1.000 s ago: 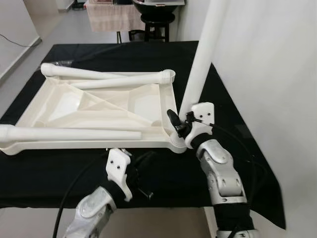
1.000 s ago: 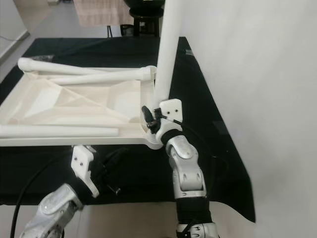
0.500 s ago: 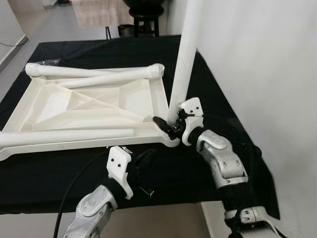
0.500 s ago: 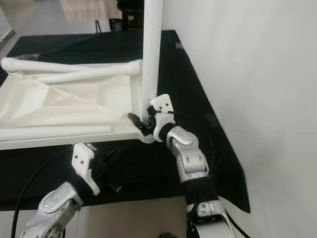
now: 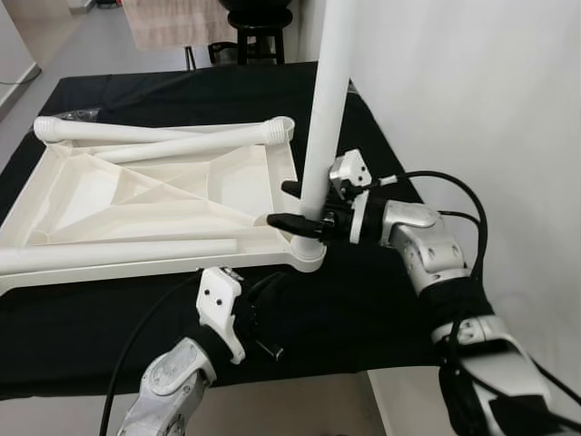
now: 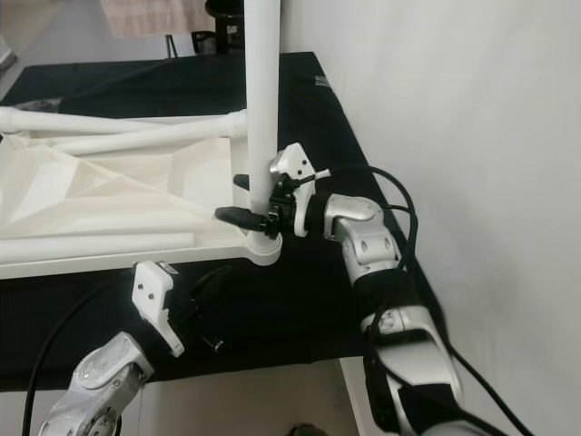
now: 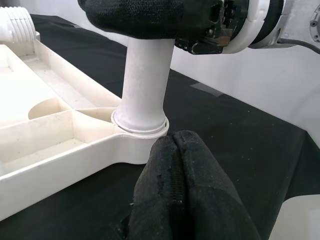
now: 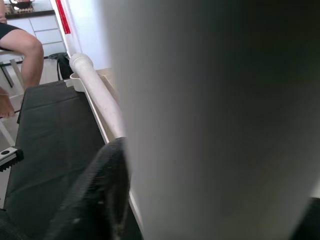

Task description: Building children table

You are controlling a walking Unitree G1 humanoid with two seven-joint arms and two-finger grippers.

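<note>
Black-clothed table point(image 5: 381, 300) beside white wall; stool point(image 5: 257, 27) beyond far edge. Right tool point(image 5: 304, 204) clamped on upright leg point(image 5: 325, 109) in tabletop point(image 5: 163, 195) corner; left tool point(image 7: 182, 190) together, near edge.

No text, label, brand, number or sign can be read anywhere in these views.

The upright leg point(image 5: 325, 109) is running out past the top edge of both eye views, so its upper end is hidden. In the right wrist view it is looming as a blurred pale mass point(image 8: 220, 120), hiding one finger. The tabletop point(image 5: 136, 200) is being cut off at the left edge in the right eye view.
</note>
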